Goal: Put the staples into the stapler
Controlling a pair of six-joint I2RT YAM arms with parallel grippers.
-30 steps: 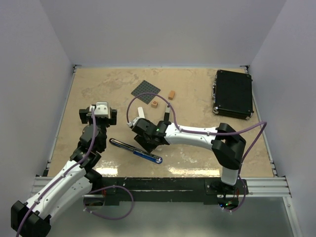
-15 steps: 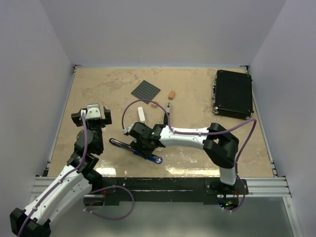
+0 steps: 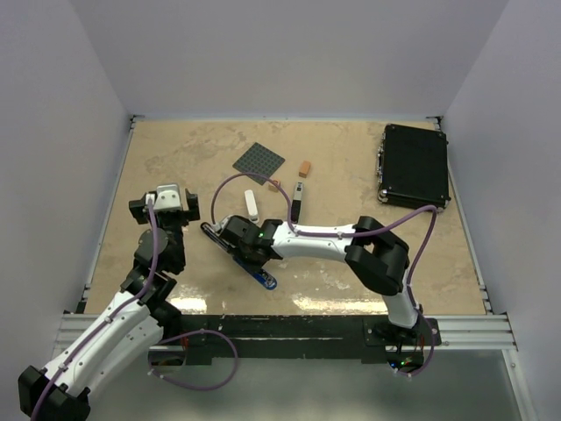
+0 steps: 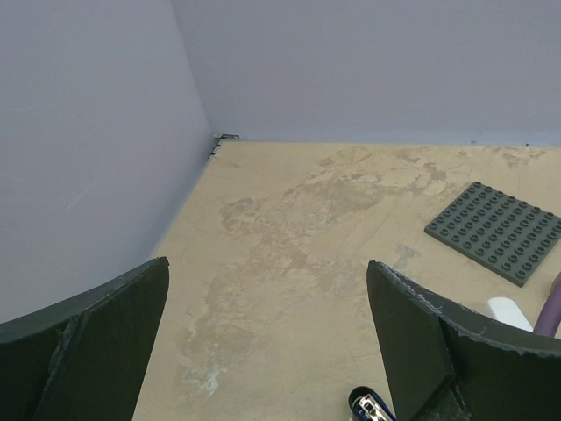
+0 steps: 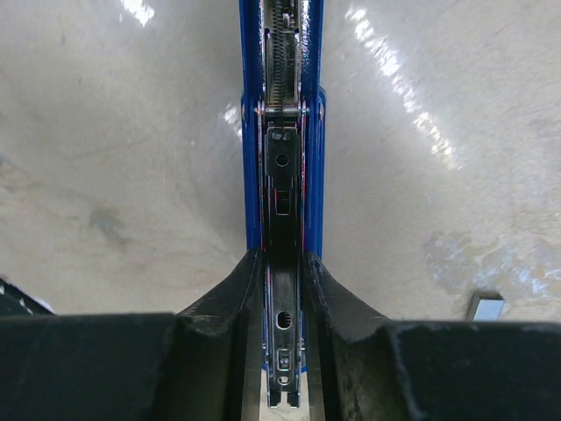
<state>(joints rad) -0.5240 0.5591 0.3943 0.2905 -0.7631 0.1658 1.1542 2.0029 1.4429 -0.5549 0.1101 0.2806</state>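
Toward the near edge of the surface (image 3: 175, 149), left of its middle, you have the stapler (image 3: 264, 278) lying flat and opened out, slanting from far-left to near-right. Your right tool (image 3: 232, 237) is down on its middle part. In the right wrist view the two fingers (image 5: 230, 294) press in from both sides against the bare metal channel of the stapler (image 5: 282, 132), whose blue walls run straight ahead, so that tool (image 5: 282, 272) is clenched around the stapler. A small grey scrap (image 5: 484, 307) lies on the surface just right of it there; you cannot tell what it is.

A long (image 3: 300, 188), thin thing sits near the middle of the surface, well apart from the stapler: whitish with a dark mark at its far end, and dark grey at its near end. Nothing holds it.

Your left tool (image 3: 166, 210) hangs by the left edge, released, its jaws spread wide with only bare surface between them (image 4: 267, 267). The left wrist view catches one tip of the stapler (image 4: 370, 408) at the bottom.

A white oblong piece (image 3: 251, 204) lies just behind the right tool. Farther back are a grey studded plate (image 3: 259, 160) and two small orange blocks (image 3: 304, 167), one of them partly behind the right arm's cable. A black case (image 3: 415, 167) fills the far right corner.
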